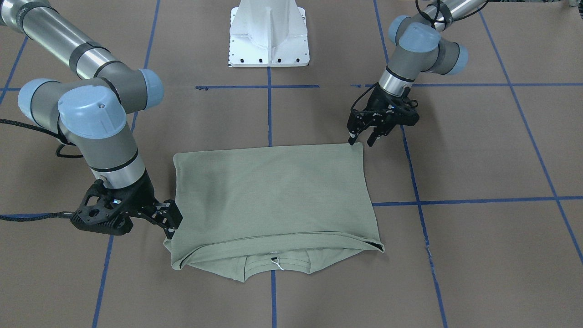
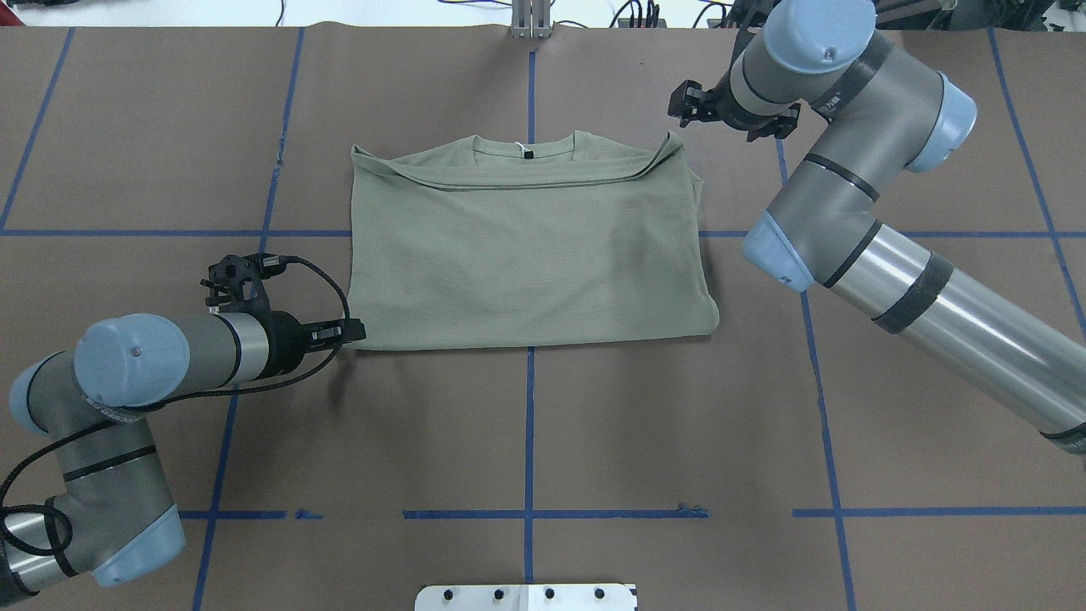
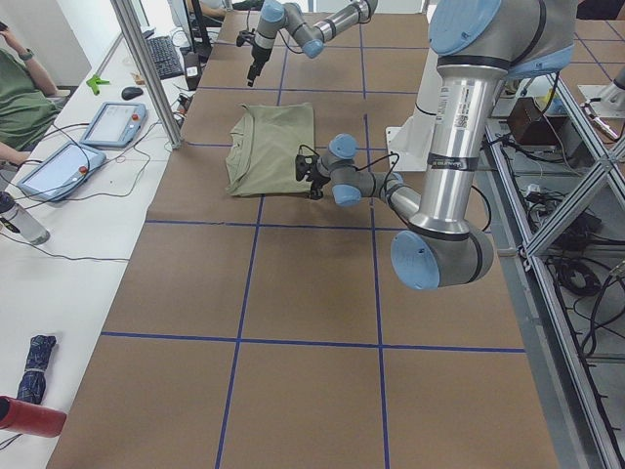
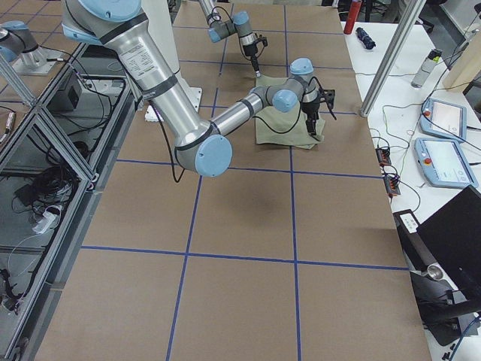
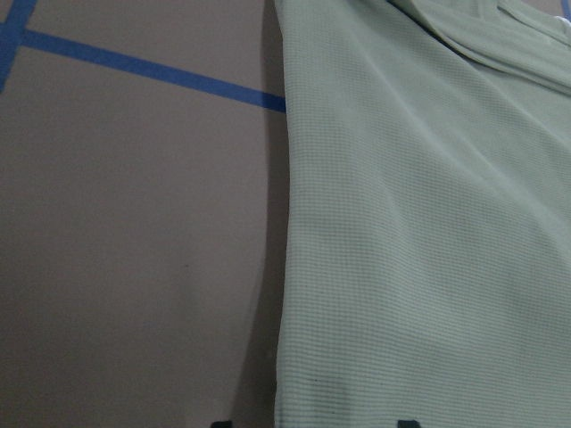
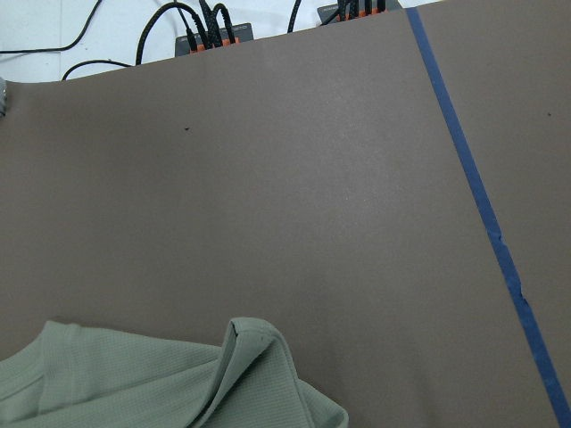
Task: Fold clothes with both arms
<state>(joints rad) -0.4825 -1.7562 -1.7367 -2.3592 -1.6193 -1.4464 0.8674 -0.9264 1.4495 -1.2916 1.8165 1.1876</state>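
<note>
While the folded shirt [image 2: 526,246] lies flat mid-desk [image 2: 679,407], collar toward the far edge, I see my left pincer [image 1: 360,142] spread open at its near corner. My right pincer [image 1: 171,225] sits against the opposite far corner, and its gap is wide.

The left arm [image 2: 204,352] lies low with its wrist near level, and the left tool [image 1: 362,142] tilts downward, fingers spread apart. The right arm [image 2: 933,305] bends sharply at the wrist. The right tool [image 1: 169,224] points down, its finger gap wide.
</note>
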